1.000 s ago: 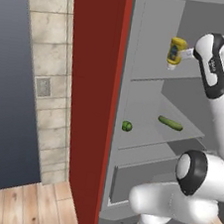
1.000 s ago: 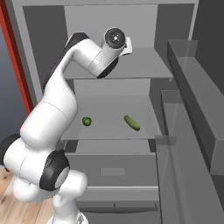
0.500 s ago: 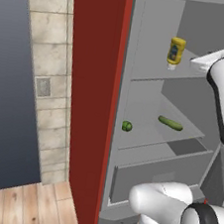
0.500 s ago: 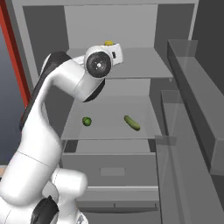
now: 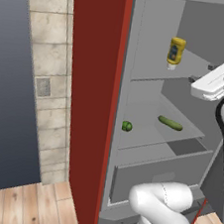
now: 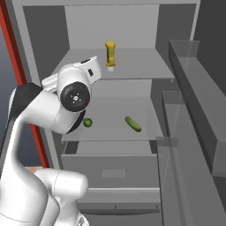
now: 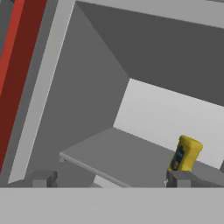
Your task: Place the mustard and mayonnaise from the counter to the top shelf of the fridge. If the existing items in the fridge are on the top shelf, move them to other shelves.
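Note:
The mustard stands cap-down on the fridge's top shelf, alone there. My gripper is open with nothing between its fingers. It is out in front of that shelf, clear of the bottle, which sits just beyond the right fingertip. The existing items lie on the shelf below: a round dark green vegetable at the left and a cucumber to its right. The mayonnaise and the counter are out of view.
The fridge's red-edged side stands close on the left. A grey drawer is under the lower shelf. Door shelves jut out on the right. A tiled wall and wood floor lie left of the fridge.
The hand has drawn back out of the fridge, away from the mustard. The bottle stays standing on the top shelf. The vegetable and cucumber have not moved.

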You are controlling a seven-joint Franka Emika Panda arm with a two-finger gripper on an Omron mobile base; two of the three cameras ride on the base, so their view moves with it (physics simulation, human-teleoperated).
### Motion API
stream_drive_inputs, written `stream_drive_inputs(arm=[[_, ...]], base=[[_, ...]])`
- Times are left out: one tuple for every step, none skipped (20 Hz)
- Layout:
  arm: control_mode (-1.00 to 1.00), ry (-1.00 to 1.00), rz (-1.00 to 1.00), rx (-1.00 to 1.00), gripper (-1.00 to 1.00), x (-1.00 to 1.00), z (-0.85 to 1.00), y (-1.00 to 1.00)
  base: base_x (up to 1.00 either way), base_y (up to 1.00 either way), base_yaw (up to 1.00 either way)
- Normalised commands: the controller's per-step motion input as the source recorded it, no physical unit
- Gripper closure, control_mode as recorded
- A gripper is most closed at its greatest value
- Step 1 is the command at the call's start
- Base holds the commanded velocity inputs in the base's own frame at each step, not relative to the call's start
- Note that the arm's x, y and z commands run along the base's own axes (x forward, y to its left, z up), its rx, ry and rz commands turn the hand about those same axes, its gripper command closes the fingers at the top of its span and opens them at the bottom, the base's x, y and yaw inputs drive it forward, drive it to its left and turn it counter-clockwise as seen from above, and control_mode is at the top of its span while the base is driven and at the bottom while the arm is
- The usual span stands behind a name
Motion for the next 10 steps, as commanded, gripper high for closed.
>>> stream_drive_inputs(arm=[[-1.0, 0.0, 0.22, -0.14, -1.0, -1.0, -0.41, 0.44], [-1.0, 0.0, 0.21, -0.12, -1.0, -1.0, -0.39, 0.38], [-1.0, 0.0, 0.21, -0.07, -1.0, -1.0, -0.36, 0.21], [-1.0, 0.03, 0.19, -0.08, -1.0, -1.0, -0.26, 0.21], [-1.0, 0.19, 0.18, -0.12, -1.0, -1.0, -0.16, 0.16], [-1.0, 0.26, 0.19, -0.15, -1.0, -1.0, -0.18, 0.14], [-1.0, 0.31, 0.19, -0.17, -1.0, -1.0, -0.2, 0.11], [-1.0, 0.33, 0.19, -0.17, -1.0, -1.0, -0.21, 0.09], [-1.0, 0.37, 0.17, -0.19, -1.0, -1.0, -0.22, 0.09], [-1.0, 0.42, 0.14, -0.22, -1.0, -1.0, -0.2, 0.11]], base=[[0.0, 0.0, 0.0], [0.0, 0.0, 0.0], [0.0, 0.0, 0.0], [0.0, 0.0, 0.0], [0.0, 0.0, 0.0], [0.0, 0.0, 0.0], [0.0, 0.0, 0.0], [0.0, 0.0, 0.0], [0.0, 0.0, 0.0], [0.0, 0.0, 0.0]])
